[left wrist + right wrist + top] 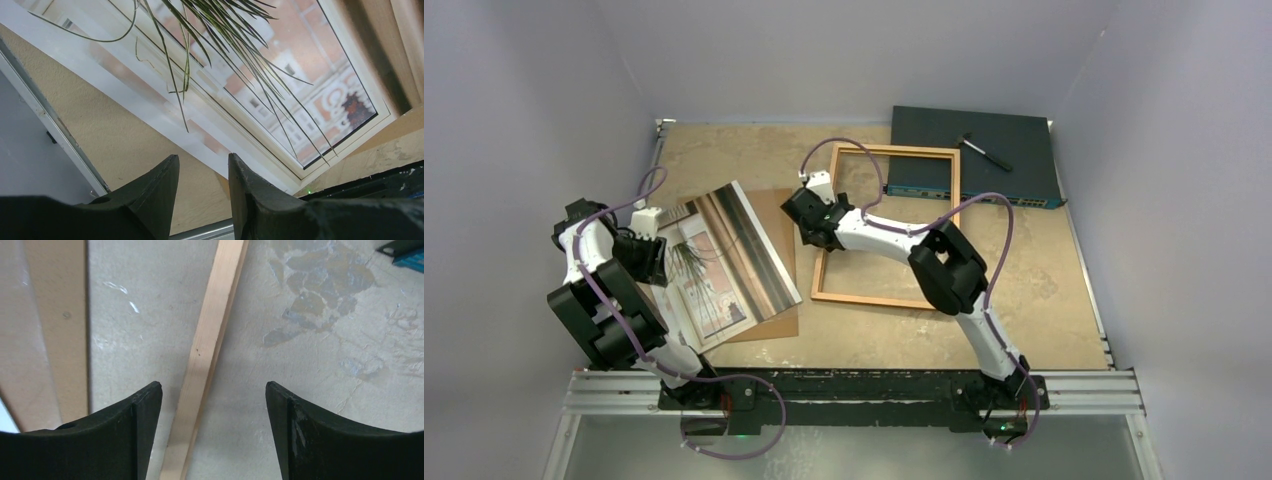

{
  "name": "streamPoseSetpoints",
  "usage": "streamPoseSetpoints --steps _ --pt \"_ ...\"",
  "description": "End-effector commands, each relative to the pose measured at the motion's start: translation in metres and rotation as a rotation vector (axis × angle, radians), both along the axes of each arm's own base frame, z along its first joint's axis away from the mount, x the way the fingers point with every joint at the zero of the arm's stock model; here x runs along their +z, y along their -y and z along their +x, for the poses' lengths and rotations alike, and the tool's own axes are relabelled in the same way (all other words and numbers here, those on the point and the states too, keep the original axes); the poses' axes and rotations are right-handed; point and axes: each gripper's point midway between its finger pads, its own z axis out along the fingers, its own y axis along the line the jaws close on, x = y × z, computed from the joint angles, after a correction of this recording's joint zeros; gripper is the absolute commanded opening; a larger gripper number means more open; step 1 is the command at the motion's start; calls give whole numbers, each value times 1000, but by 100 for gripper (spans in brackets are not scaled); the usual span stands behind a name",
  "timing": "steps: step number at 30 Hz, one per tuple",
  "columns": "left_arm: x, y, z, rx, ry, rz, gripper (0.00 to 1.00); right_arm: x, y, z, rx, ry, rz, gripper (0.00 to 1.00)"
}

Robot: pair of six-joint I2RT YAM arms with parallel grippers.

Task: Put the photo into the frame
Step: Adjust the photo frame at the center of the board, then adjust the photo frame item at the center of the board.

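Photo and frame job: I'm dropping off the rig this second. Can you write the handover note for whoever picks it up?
Left gripper: jaws part open, holding nothing, tips pointing at the photo but short of it.
Right gripper: wide open, empty, hovering over the left rail of the frame.
The photo lies image-up, overlapping the backing board, left of the frame.
The frame lies on the table with nothing inside it.
Done: nothing seated yet.
Left: grasp the photo, carry it across, lay it in the frame.
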Motion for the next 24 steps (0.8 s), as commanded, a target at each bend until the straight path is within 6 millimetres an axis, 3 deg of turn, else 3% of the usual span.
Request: streamPoseSetpoints --steps 1,4,6,9,13,18,24 --pt "11 -4 3 -27 35 26 39 77 -20 11 -22 101 145 80" --pt "9 -8 3 -25 29 41 39 109 -45 4 43 128 251 82" --pt "10 -12 4 -20 31 48 39 107 -65 -9 112 79 323 83" --pt "13 -18 8 -11 35 53 39 85 -91 -30 191 -36 388 85" --pt "18 -28 14 4 45 65 39 54 -110 -48 241 -137 425 86" --pt "15 -49 13 32 39 139 40 33 -118 -53 254 -190 436 87" --pt "-5 -96 10 110 27 349 38 7 -114 -58 236 -247 396 87"
